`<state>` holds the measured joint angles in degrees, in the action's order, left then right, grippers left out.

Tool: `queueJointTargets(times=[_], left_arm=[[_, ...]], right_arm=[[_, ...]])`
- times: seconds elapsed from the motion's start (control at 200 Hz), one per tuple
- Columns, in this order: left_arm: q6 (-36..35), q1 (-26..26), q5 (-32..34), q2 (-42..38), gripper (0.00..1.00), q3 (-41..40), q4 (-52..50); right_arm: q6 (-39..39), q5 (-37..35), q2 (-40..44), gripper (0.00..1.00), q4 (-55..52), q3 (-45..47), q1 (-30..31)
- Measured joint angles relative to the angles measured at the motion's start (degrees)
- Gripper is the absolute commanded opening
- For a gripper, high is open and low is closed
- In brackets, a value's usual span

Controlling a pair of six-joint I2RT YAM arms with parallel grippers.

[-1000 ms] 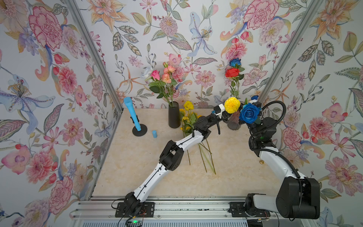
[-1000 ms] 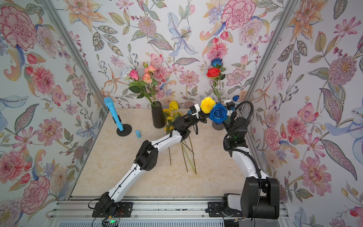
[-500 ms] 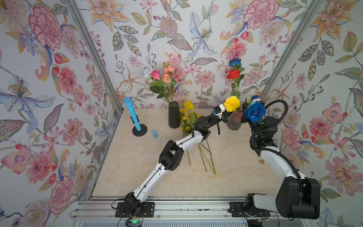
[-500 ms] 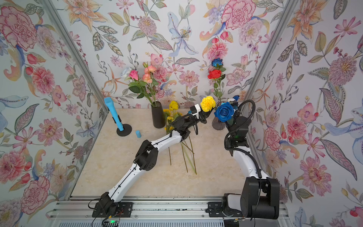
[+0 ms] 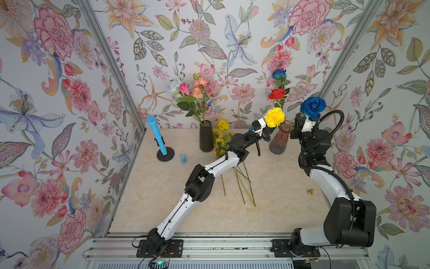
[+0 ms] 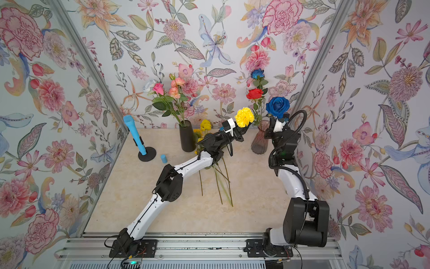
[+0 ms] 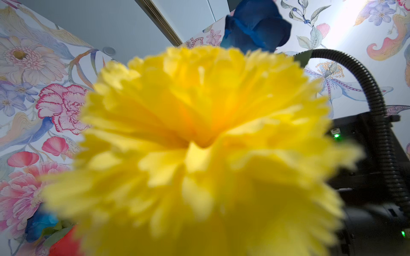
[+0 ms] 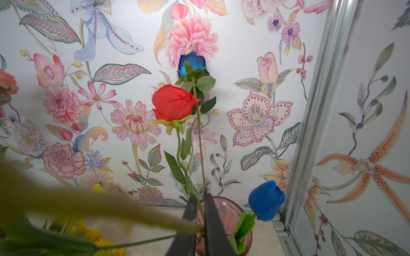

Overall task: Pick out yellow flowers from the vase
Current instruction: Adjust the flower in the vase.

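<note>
My left gripper (image 5: 268,133) clamps the yellow flower (image 5: 274,117) beside the pink vase (image 5: 279,142); my right gripper (image 8: 199,198) is pinched narrow, its catch unclear.

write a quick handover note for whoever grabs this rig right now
Left gripper: shut on a yellow flower, head raised beside the pink vase.
Right gripper: jaws nearly together at the vase mouth; grip unclear.
Done: several yellow flowers lie on the table by the black vase.
To do: lay the held one with them; no other yellow shows in the pink vase.
</note>
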<state>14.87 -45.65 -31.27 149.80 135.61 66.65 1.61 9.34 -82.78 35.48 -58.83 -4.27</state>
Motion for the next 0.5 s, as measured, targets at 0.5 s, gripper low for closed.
queueJointTargets(times=[0.5], left_arm=[[-4.6, 3.9, -1.3, -4.8, 0.04, -5.5, -5.0]], right_arm=[[2.8, -2.6, -9.3, 0.12, -5.0, -7.9, -1.4]])
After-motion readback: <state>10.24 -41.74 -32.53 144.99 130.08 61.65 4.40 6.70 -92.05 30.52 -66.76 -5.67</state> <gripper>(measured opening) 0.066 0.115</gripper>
